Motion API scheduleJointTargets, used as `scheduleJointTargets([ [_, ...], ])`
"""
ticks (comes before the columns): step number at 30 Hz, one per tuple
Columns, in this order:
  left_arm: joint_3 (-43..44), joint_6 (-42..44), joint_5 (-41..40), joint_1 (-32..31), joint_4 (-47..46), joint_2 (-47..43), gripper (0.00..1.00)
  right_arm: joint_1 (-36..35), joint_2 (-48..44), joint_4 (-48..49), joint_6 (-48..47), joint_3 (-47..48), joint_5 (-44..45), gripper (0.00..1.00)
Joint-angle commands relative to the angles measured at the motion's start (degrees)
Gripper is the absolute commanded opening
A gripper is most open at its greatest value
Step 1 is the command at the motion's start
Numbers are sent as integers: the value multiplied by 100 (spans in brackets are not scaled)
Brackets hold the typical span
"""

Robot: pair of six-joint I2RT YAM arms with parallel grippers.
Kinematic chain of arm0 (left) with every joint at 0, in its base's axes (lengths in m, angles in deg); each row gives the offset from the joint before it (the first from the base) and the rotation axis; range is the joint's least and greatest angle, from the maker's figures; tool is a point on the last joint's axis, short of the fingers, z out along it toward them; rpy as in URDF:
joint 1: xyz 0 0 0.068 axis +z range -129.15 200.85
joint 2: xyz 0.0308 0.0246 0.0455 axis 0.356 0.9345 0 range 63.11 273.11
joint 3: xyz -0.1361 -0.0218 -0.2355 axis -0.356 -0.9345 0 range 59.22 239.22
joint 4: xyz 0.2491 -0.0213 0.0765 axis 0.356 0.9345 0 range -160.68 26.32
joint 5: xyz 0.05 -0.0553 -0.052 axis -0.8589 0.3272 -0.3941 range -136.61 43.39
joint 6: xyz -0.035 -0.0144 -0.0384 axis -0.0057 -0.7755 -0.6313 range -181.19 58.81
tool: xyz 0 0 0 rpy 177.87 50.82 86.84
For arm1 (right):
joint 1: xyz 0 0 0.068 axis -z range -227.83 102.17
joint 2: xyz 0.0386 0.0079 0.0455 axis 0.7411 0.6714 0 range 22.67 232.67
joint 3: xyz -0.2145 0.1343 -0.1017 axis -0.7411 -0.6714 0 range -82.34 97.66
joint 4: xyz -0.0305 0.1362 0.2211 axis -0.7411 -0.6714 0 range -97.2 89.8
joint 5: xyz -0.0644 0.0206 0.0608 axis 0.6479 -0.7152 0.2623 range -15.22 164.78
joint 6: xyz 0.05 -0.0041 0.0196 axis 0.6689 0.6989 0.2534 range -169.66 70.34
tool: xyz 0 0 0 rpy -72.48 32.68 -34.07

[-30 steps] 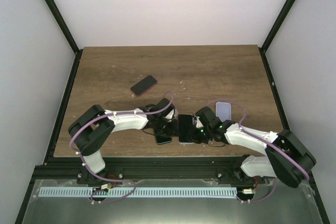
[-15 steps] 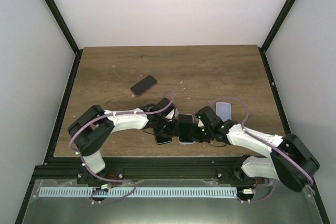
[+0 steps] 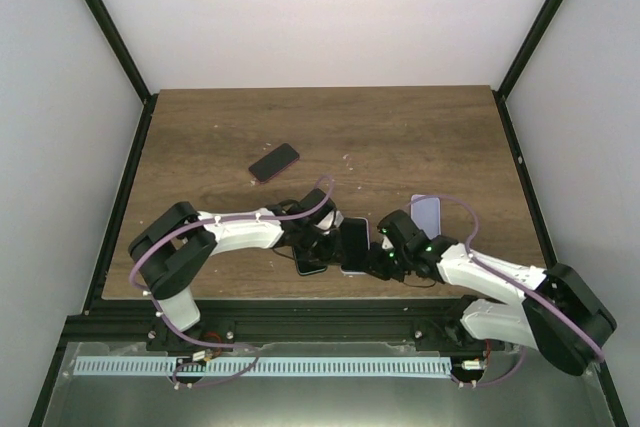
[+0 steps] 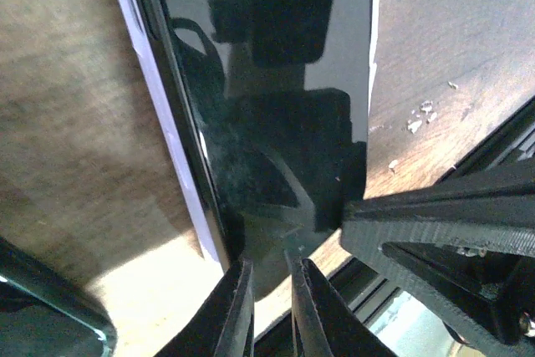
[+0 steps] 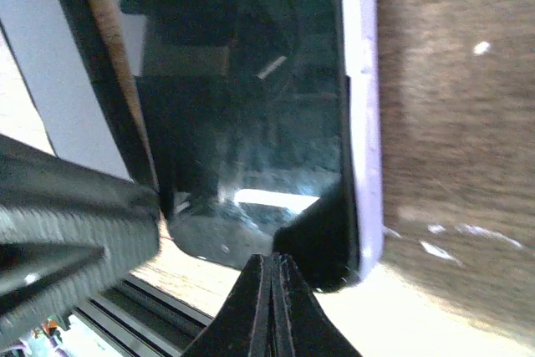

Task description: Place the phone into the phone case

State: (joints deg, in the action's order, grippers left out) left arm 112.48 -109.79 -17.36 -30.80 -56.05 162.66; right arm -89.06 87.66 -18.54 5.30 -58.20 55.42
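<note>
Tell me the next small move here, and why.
Probably press the shut right end effector down on the near corner of the phone: that corner seems to ride over the lilac case rim rather than sit inside it. The left end effector, fingers slightly apart, sits at the same end.

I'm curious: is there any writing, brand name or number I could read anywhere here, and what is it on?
No readable text anywhere in these views.
Phone in its pale phone case: dark screen, only reflections, no logo showing.
Second phone beside it: nothing legible.
Far phone: too small to tell.
Pale lilac item by the right arm: no marking visible.
Right arm: green lights, no legible label.
</note>
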Motion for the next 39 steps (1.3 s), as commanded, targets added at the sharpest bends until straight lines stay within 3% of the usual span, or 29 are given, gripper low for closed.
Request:
scheduleJointTargets([
  [1,64,-133,255,-180,157,-55,17,-78,424,267,77,-249,285,1],
  [13,194,-24,-73,-433,68,402,12,-78,255,274,230,-577,667,1],
  [17,287,53,-313,-368,180,444,11,-78,-44,-175,17,-115,858,1],
  [23,268,74,-432,-138,149,-389,19,63,-332,-797,-594,643,1405,26],
  [29,90,127,-441,293,85,-670,22,727,-366,-371,-1182,513,798,45],
  [32,255,331,-489,350,241,-549,22,840,-388,-5,-1277,388,559,50],
  [39,700,674,-542,391,496,-7,17,1142,224,1249,-1294,-8,-394,51],
])
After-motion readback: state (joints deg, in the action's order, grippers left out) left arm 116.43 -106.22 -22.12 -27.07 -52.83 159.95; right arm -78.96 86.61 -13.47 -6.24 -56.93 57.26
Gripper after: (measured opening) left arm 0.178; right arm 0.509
